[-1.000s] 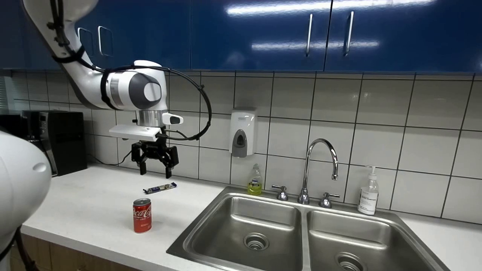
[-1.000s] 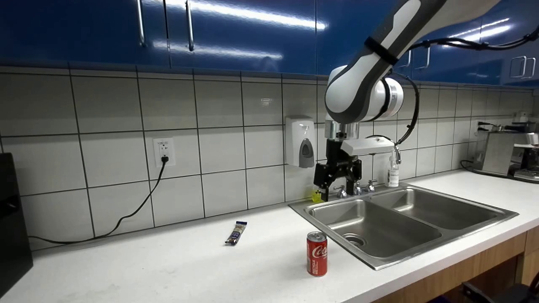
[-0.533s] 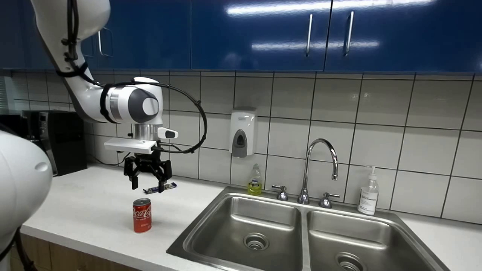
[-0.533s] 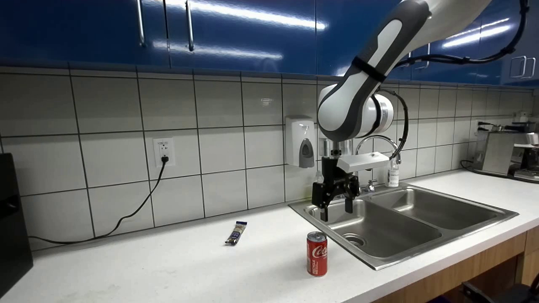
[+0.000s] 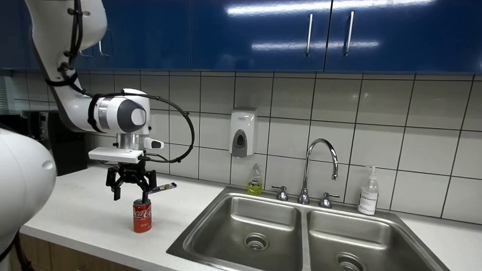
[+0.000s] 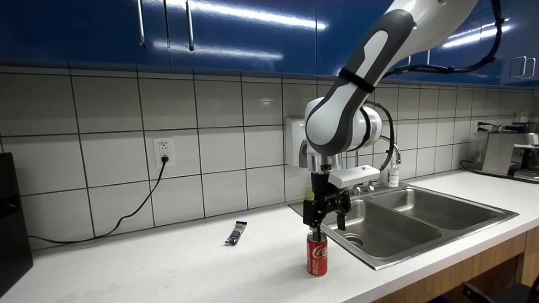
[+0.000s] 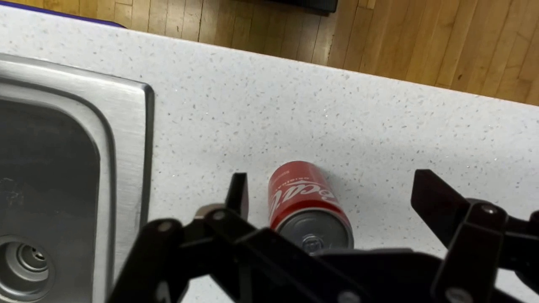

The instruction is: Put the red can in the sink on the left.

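Red can [image 5: 142, 218], one, seemingly below gripper [image 5: 131, 199].

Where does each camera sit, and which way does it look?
An exterior view: room side of the counter, facing the tiled wall, which recedes to picture left; arm and tool show at left.
An exterior view: room side too, but the wall recedes to picture right, toward a silver machine; arm and tool show.
Wrist view: on the arm, looking down at the red can; the tool's open fingers show.
Both exterior views share the red can, sink and wrapped bar.
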Controlling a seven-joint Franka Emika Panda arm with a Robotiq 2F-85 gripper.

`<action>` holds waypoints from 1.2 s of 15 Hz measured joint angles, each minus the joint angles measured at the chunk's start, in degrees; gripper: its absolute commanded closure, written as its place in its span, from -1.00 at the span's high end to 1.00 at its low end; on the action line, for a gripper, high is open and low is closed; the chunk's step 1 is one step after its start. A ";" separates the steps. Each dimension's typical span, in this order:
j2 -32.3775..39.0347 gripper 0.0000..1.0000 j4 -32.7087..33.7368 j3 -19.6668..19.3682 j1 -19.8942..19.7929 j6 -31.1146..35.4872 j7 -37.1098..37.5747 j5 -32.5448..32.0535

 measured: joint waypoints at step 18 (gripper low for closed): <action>8.65 1.00 4.59 0.38 -0.57 5.68 -3.30 0.42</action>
